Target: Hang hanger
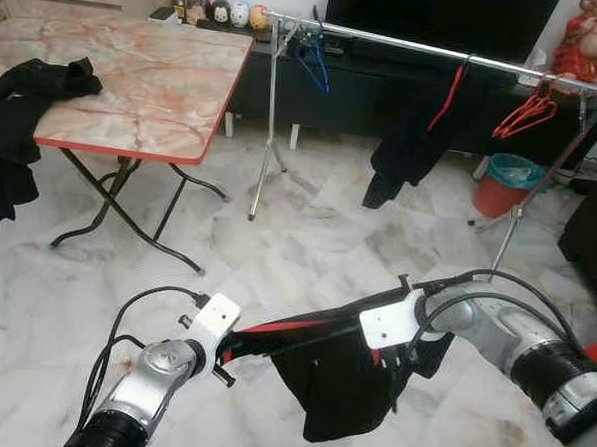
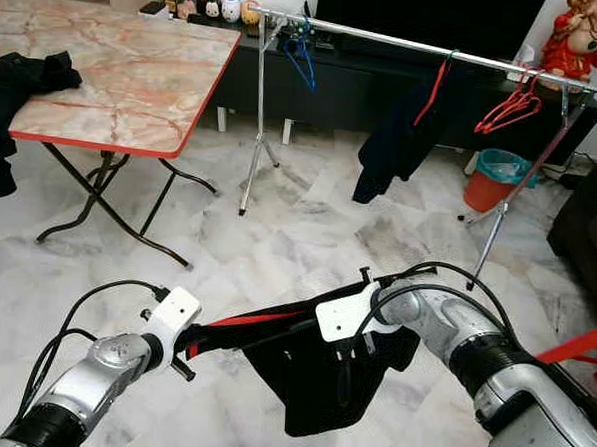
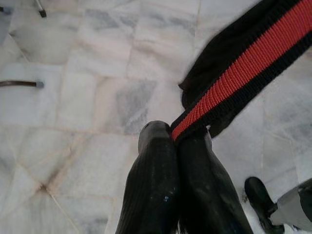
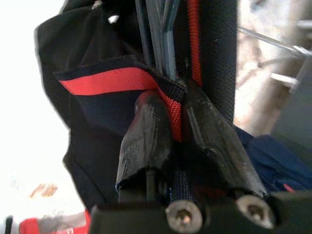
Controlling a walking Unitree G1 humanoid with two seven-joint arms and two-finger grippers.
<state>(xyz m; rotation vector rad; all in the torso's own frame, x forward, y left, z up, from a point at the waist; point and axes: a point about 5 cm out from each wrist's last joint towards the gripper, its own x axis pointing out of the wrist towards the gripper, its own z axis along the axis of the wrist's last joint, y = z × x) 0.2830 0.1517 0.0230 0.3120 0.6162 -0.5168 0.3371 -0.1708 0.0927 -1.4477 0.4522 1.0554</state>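
A black garment (image 1: 335,386) with a red stripe (image 3: 243,68) hangs stretched between my two grippers, high above the floor. My left gripper (image 3: 173,134) is shut on the end of the red-striped band. My right gripper (image 4: 178,97) is shut on a fold of the same garment where the stripe turns. Thin blue-grey bars (image 4: 158,34), possibly a hanger, run inside the cloth above its fingers. Ahead stands a metal clothes rail (image 1: 408,44) carrying a blue hanger (image 1: 314,64), a black garment on a red hanger (image 1: 413,139), and bare red hangers (image 1: 524,115).
A folding marble-top table (image 1: 145,85) stands at the left with black clothes (image 1: 25,89) draped over its edge. A red bin (image 1: 506,184) sits under the rail's right end. A dark seat (image 1: 593,239) is at the right, and a TV cabinet (image 1: 366,87) stands behind the rail.
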